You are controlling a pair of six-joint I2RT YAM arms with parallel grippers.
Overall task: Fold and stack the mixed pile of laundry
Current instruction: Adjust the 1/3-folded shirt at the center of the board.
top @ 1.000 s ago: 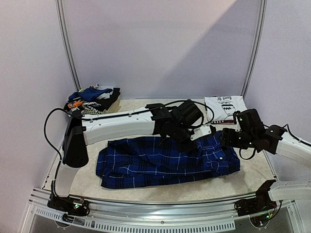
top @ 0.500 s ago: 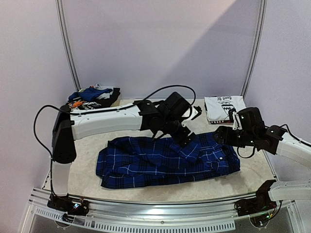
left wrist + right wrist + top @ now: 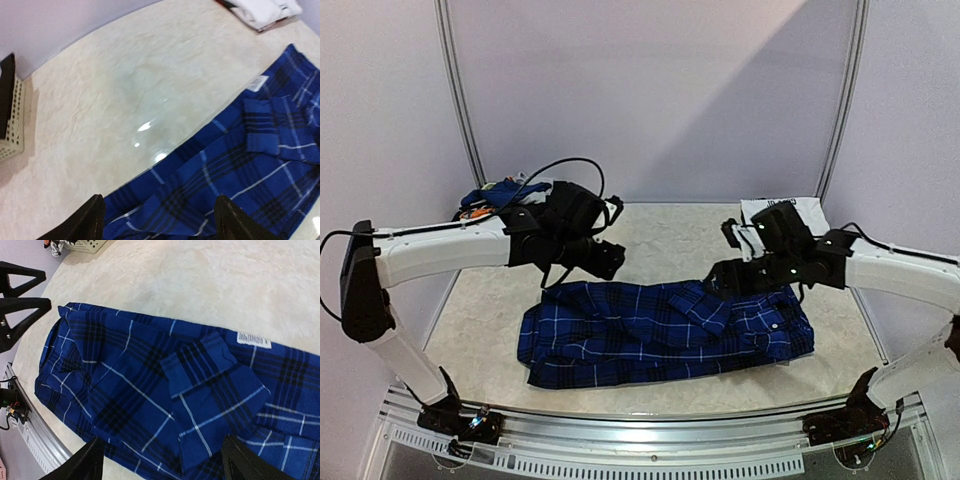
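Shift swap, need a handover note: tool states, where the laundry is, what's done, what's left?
Left tool: open, empty, above the rear left edge of the blue-and-black plaid shirt.
Right tool: open, empty, above the shirt's right part.
Shirt lies mid-table, partly folded, not finished.
Done: white printed tee, folded, back right.
Left: finish the shirt, then the mixed garment pile, back left.

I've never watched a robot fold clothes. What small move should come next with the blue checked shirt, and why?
Probably lower the left gripper to the left end of the shirt and pinch it. Both it and the right gripper hover open, holding nothing, and the shirt lies flat in a long strip that could fold in half.
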